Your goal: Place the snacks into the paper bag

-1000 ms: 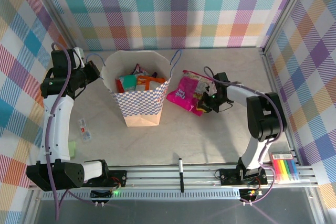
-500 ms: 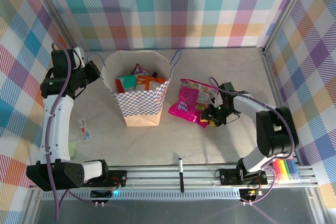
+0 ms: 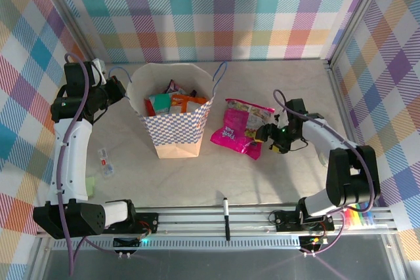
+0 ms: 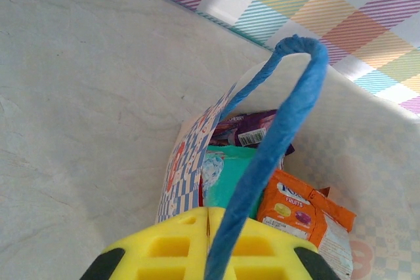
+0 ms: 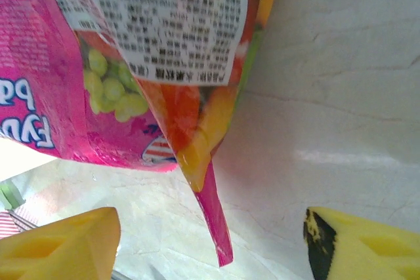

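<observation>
- While the paper bag (image 3: 176,132) stands upright and open-mouthed on the table (image 3: 282,83), the left gripper (image 3: 121,88) sits just beside the bag's left rim, pinched fully together on a blue cord handle (image 4: 282,122).
- In the left wrist view the cord runs up from between the closed yellow pads and arches over the bag's mouth.
- Inside the bag lie an orange packet (image 3: 186,103), a teal packet (image 3: 159,104) and a purple packet (image 4: 246,129), packed close together.
- A pink packet (image 3: 235,129) lies flat on the table just right of the bag, outside it.
- The right gripper (image 3: 264,137) is at the pink packet's right edge, its jaws spread wide and gripping nothing.
- In the right wrist view the yellow fingers (image 5: 65,244) stand well apart, with the packet's thin crimped corner pointing down between them and touching neither.
- A black marker pen (image 3: 226,218) lies near the front rail, and a small clear wrapper (image 3: 105,160) lies on the table left of the bag.
</observation>
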